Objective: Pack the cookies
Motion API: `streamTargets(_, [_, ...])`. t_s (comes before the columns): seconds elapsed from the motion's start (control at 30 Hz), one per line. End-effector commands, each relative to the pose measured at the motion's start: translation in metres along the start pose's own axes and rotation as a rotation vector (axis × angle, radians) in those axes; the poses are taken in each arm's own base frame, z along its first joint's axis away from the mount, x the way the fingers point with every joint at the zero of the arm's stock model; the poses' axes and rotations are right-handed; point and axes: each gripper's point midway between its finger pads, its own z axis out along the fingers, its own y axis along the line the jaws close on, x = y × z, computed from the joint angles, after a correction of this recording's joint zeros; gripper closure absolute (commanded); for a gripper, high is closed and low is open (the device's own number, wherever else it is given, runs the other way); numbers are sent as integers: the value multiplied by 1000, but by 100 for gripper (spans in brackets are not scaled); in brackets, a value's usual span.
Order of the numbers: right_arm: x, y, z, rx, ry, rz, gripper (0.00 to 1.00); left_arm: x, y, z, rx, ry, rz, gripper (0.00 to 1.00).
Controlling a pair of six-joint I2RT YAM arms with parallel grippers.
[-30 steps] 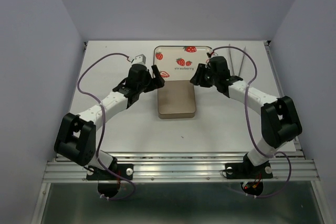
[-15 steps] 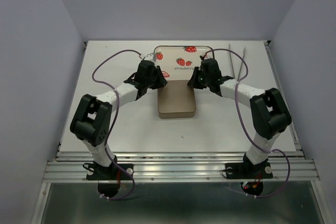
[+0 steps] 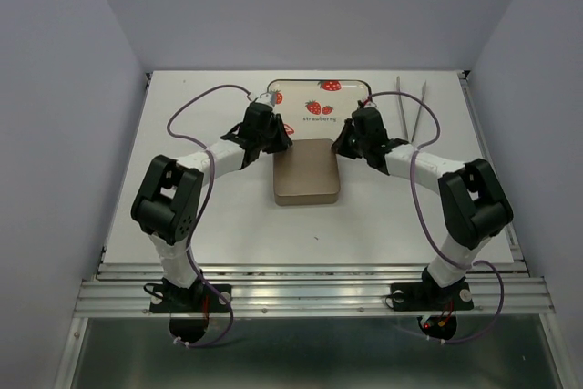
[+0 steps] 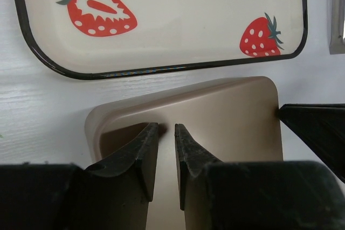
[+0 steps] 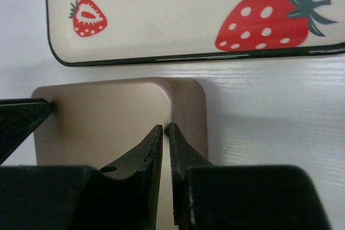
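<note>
No cookies show in any view. A tan flat-topped rectangular box [image 3: 307,179] lies mid-table, with a cream strawberry-printed tray [image 3: 319,96] just behind it. My left gripper [image 3: 278,141] is at the box's far left corner. In the left wrist view its tips [image 4: 166,127] rest over the tan top [image 4: 226,111], a narrow gap between them and nothing held. My right gripper [image 3: 341,143] is at the far right corner. In the right wrist view its tips [image 5: 166,129] are nearly together over the tan top [image 5: 102,111], near its right edge.
Metal tongs [image 3: 412,107] lie at the back right of the white table. The tray's black rim runs just beyond the box in both wrist views [image 4: 161,25] [image 5: 178,14]. Purple cables loop from both arms. Grey walls enclose the table.
Both arms have folded inward, most visibly the left elbow. Both grippers have shifted slightly onto the far corners of the tan box. The box and tray have not moved.
</note>
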Motion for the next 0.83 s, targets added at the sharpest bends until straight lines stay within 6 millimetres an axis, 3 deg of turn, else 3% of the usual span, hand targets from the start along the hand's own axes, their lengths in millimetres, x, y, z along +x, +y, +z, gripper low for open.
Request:
streamTargets(0.0, [17,-32,-12,140,36,-5,84,-12,-6,0,2,-23,35,69])
streamTargets(0.1, [0,-22,-16,115,-2,-38,79,-22,-16,-9,31,-49,45,65])
streamTargets(0.13, [-8,-15,-18,95,-15,-51,74,-35,-25,-19,52,-83,55,61])
streamTargets(0.17, [-30,0,-26,63,-68,-62,68,-46,-27,-26,44,-117,68,47])
streamTargets(0.2, [-45,6,-31,57,-108,-80,60,-57,-30,-35,33,-147,75,37])
streamTargets(0.23, [-63,6,-39,83,-167,-86,49,-83,-37,-56,17,-223,79,29])
streamTargets(0.27, [-88,17,-56,73,-245,-83,42,-97,-40,-70,4,-272,82,6])
streamTargets(0.3, [-100,17,-66,86,-287,-86,31,-110,-41,-84,-11,-324,82,1])
streamTargets(0.33, [-114,11,-77,134,-347,-80,11,-132,-39,-115,-58,-418,62,1])
streamTargets(0.37, [-119,6,-85,159,-379,-76,0,-141,-35,-130,-92,-461,41,1])
streamTargets(0.4, [-133,1,-105,192,-447,-53,0,-156,-35,-158,-114,-528,13,1])
streamTargets(0.43, [-136,-5,-121,212,-486,-35,0,-161,-19,-182,-204,-572,-22,1])
streamTargets(0.5, [-129,-14,-124,234,-485,-35,0,-162,0,-195,-298,-606,-49,1])
streamTargets(0.53, [-136,-19,-142,249,-538,-4,0,-160,13,-212,-356,-645,-86,1])
streamTargets(0.67, [-131,-50,-172,340,-639,70,0,-147,38,-238,-424,-695,-151,1])
streamTargets(0.8, [-125,-73,-187,418,-692,73,0,-132,57,-243,-457,-713,-182,1])
